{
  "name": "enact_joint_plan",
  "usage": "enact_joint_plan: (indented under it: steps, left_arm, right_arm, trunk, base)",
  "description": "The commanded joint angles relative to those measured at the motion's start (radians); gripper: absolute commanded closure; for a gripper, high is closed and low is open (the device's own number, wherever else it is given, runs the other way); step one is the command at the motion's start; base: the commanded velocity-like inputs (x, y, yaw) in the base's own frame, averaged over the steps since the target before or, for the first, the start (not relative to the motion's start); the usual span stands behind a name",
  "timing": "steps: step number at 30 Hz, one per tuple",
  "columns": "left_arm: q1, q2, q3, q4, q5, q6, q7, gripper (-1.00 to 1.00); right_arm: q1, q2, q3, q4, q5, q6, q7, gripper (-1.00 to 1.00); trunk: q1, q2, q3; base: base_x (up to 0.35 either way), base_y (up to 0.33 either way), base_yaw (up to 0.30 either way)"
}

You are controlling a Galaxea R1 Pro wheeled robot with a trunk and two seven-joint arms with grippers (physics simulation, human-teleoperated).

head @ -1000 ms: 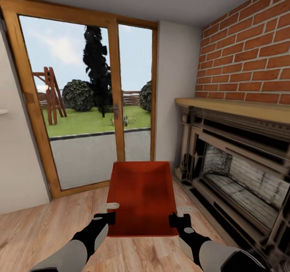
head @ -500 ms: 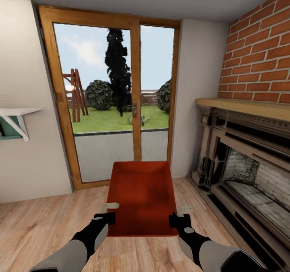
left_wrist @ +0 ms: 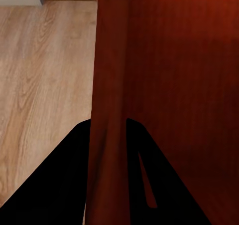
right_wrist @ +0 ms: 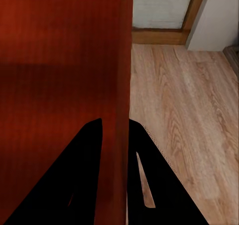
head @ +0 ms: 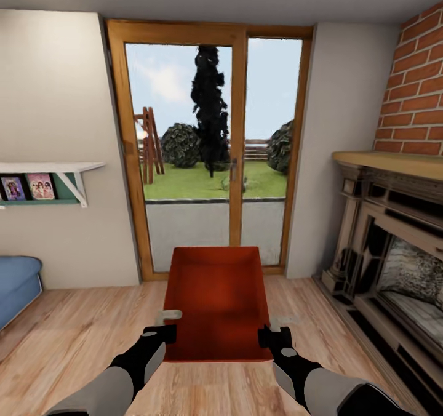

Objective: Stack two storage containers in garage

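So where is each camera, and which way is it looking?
Head view: on the robot's head, looking forward and down at the bin, glass door and fireplace; both arms show.
Left wrist view: on the left arm, along the left end effector clamping a bin wall.
Right wrist view: on the right arm, along the right end effector clamping the opposite wall.
All share the bin and wood floor.

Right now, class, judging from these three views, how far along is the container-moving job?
Done: one storage container is lifted, the left gripper and right gripper each pinching a side wall. In hand: carrying it over the light wood floor facing the glass door, beside the fireplace. Left: reaching the garage, setting it down, stacking the second.
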Motion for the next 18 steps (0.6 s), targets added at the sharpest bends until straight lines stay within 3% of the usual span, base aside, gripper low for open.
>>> enact_joint_plan:
  steps: [1,18]
  left_arm:
    - [-0.001,-0.001,0.03,-0.004,-0.027,0.007,0.015,1.0]
    - [-0.001,-0.001,0.028,-0.004,-0.027,0.007,0.015,1.0]
  right_arm:
    - [-0.001,0.0,-0.008,0.003,-0.03,-0.008,-0.004,1.0]
    - [-0.001,0.0,-0.008,0.003,-0.03,-0.009,-0.004,1.0]
  trunk:
    - [0.0,-0.001,-0.001]
    - [0.0,-0.001,-0.001]
  base:
    - [0.0,0.0,0.3]
    - [0.0,0.0,0.3]
